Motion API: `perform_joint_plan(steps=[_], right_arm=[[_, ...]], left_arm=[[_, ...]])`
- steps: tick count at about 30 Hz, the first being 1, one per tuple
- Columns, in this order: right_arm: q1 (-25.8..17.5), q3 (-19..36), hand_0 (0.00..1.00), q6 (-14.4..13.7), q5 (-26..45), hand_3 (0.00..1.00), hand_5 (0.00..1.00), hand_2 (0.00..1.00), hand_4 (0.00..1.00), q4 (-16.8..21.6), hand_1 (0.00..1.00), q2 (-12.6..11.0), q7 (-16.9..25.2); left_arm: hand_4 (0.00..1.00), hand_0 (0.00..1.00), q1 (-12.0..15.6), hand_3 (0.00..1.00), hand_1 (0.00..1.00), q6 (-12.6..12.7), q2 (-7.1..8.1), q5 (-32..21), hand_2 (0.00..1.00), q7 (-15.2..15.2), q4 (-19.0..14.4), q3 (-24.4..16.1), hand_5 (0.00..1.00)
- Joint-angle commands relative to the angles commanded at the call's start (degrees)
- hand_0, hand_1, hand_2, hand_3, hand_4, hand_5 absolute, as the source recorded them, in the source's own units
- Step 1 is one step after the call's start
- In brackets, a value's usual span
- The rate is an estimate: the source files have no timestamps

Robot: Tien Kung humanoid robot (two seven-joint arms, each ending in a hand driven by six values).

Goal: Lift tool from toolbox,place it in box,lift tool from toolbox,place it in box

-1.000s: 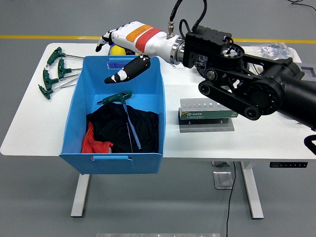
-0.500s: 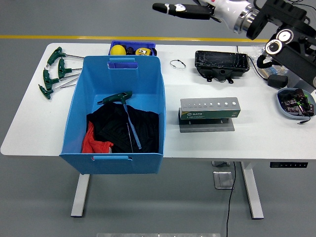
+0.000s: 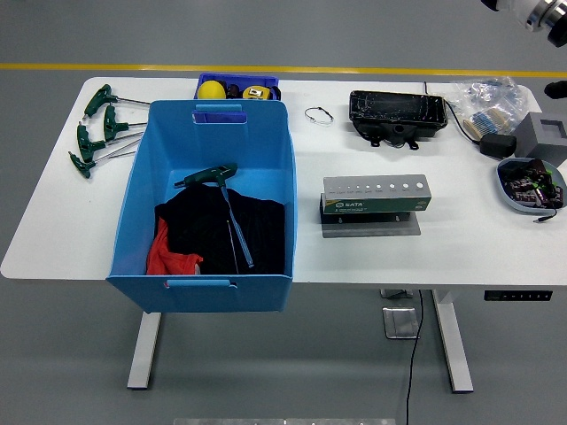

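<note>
A large blue box [image 3: 133, 190] stands on the left half of the white table [image 3: 461, 239]. Inside it a green T-handle tool [image 3: 206, 175] lies on black and red cloth [image 3: 199, 232], its shaft pointing toward the near edge. Several more green T-handle tools [image 3: 96, 129] lie on the table left of the box. A grey-green tool holder [image 3: 376, 196] with a row of holes sits at the table's middle. Only a piece of my right arm [image 3: 534, 11] shows at the top right corner, high above the table; its hand is out of the picture. My left arm is not visible.
A small blue bin [image 3: 266, 81] with a yellow ball sits behind the box. A black tray [image 3: 396, 112], a wire ring [image 3: 319, 115], a plastic bag [image 3: 487, 91], a black adapter [image 3: 494, 146], a grey block [image 3: 549, 135] and a bowl of parts [image 3: 530, 181] crowd the right side.
My right arm has drawn back from over the blue box, up and to the right, until its hand left the picture. The T-handle tool stays lying in the box.
</note>
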Motion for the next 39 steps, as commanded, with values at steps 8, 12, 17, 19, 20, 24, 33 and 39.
perform_joint_plan(steps=[8, 12, 17, 19, 20, 24, 33, 39], right_arm=[[-6.6, 6.7, 0.966, 1.4, 0.9, 0.875, 0.915, 0.861, 0.998, 1.3, 0.887, -5.1, -0.7], [-9.9, 10.0, 0.951, 1.3, 2.2, 0.875, 0.911, 0.863, 0.998, 1.5, 0.878, -6.8, -0.8], [-14.5, 13.7, 0.951, 1.2, 2.6, 0.875, 0.911, 0.863, 0.998, 2.5, 0.878, -8.2, -0.7], [-16.7, 15.1, 0.947, 1.2, 2.5, 0.875, 0.909, 0.862, 0.998, 3.2, 0.879, -8.7, -0.8], [-18.0, 15.8, 0.947, 1.2, 2.5, 0.875, 0.909, 0.862, 0.998, 3.5, 0.879, -8.8, -0.8], [-22.2, 18.5, 0.952, 0.8, 2.5, 0.875, 0.909, 0.865, 0.998, 4.4, 0.883, -8.6, -0.9], [-29.9, 23.7, 0.953, -0.7, 3.1, 0.875, 0.909, 0.868, 0.998, 6.9, 0.882, -7.9, -0.3], [-35.6, 28.9, 0.953, -1.3, 3.0, 0.874, 0.907, 0.867, 0.998, 7.7, 0.881, -6.4, 0.2]], left_arm=[[0.715, 0.527, 0.5, 0.660, 0.468, 0.2, -0.62, 5.6, 0.474, 1.3, 0.0, -5.4, 0.642], [0.711, 0.528, 0.5, 0.658, 0.470, 0.3, -0.86, 8.0, 0.475, 1.8, 0.0, -7.7, 0.638], [0.711, 0.528, 0.6, 0.658, 0.470, 0.3, -1.07, 8.4, 0.475, 1.9, 0.0, -8.4, 0.638], [0.710, 0.528, 0.6, 0.660, 0.469, 0.2, -1.16, 8.2, 0.475, 1.9, 0.0, -8.3, 0.638], [0.710, 0.528, 0.6, 0.660, 0.469, 0.2, -1.21, 8.2, 0.475, 1.9, 0.0, -8.3, 0.638], [0.708, 0.528, 0.6, 0.658, 0.470, 0.1, -1.37, 8.3, 0.476, 2.1, 0.0, -8.3, 0.638], [0.707, 0.536, 0.7, 0.659, 0.473, 0.0, -1.63, 9.6, 0.477, 2.5, 0.0, -9.2, 0.639], [0.705, 0.537, 0.7, 0.659, 0.482, -0.4, -1.67, 11.3, 0.481, 2.9, 0.0, -10.2, 0.640]])
